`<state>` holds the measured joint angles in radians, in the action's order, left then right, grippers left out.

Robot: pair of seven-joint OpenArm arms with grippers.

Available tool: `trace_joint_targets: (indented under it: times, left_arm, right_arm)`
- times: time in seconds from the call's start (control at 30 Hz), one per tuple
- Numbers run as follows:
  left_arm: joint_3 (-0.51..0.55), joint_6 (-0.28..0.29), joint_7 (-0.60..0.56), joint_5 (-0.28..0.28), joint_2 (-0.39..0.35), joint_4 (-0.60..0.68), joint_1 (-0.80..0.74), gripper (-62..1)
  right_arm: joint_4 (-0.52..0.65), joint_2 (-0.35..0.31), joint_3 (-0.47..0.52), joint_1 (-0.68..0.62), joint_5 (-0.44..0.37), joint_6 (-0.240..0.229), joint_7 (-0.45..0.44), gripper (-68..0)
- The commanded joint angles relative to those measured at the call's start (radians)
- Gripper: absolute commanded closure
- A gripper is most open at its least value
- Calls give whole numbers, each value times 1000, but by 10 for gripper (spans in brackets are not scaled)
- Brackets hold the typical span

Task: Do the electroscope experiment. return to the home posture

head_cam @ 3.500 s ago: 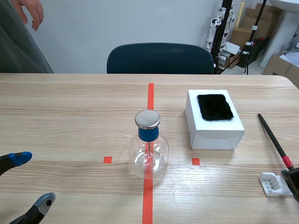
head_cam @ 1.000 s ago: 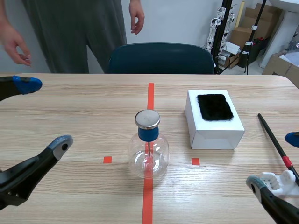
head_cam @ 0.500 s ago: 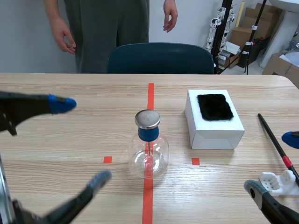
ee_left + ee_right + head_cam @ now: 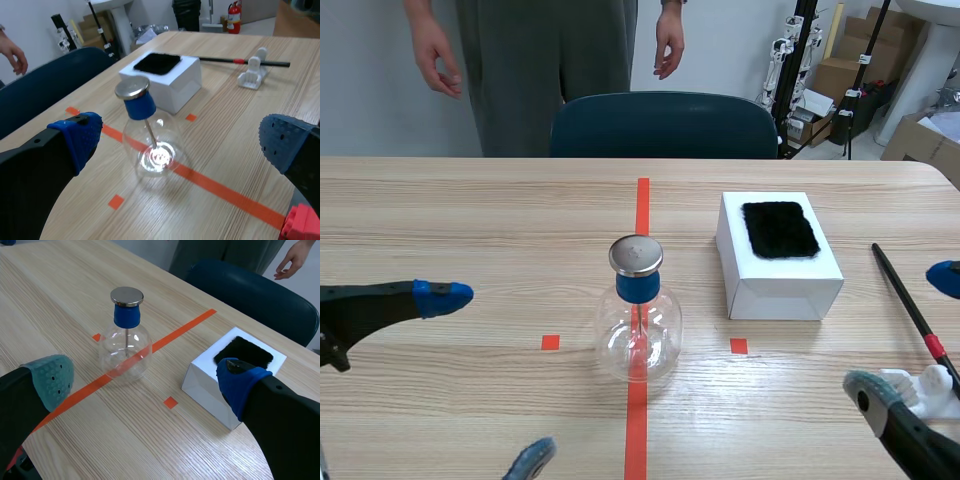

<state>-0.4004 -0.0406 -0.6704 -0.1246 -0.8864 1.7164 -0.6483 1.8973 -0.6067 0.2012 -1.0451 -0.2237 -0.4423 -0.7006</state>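
Two hands are only partly seen in the scene view, both cut by the edges. The white stand (image 4: 932,385) is half hidden behind the right hand (image 4: 905,335), and the black rod (image 4: 900,290) end is lost there. Left hand (image 4: 487,378) and right hand are spread wide, nothing held or touched. The electroscope flask (image 4: 638,325) is stood upright on the worktop (image 4: 470,210), on the red line, between them.

central flask (image 4: 638,330), gap to white box (image 4: 780,283)
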Motion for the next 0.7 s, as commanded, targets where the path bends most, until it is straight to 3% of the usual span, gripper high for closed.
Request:
trace_joint_targets:
  times: [0.0,0.13,0.3,0.4,0.67]
  left_arm:
    - [29,2,-17,-29,2,5,3,-623]
    - [89,8,-44,-111,2,-16,13,-623]
    - [108,10,-45,-128,1,-16,14,-623]
    - [111,9,-55,-177,2,-16,14,-623]
    - [121,9,-67,-175,2,-16,14,-623]
  right_arm:
    - [11,0,7,0,-10,-1,-21,-582]
    - [11,1,7,0,-7,-1,-21,-582]
    - [11,0,7,0,-8,-1,-20,-582]
    - [11,0,7,0,-8,-1,-16,-582]
    - [11,0,7,0,-11,-1,-8,-582]
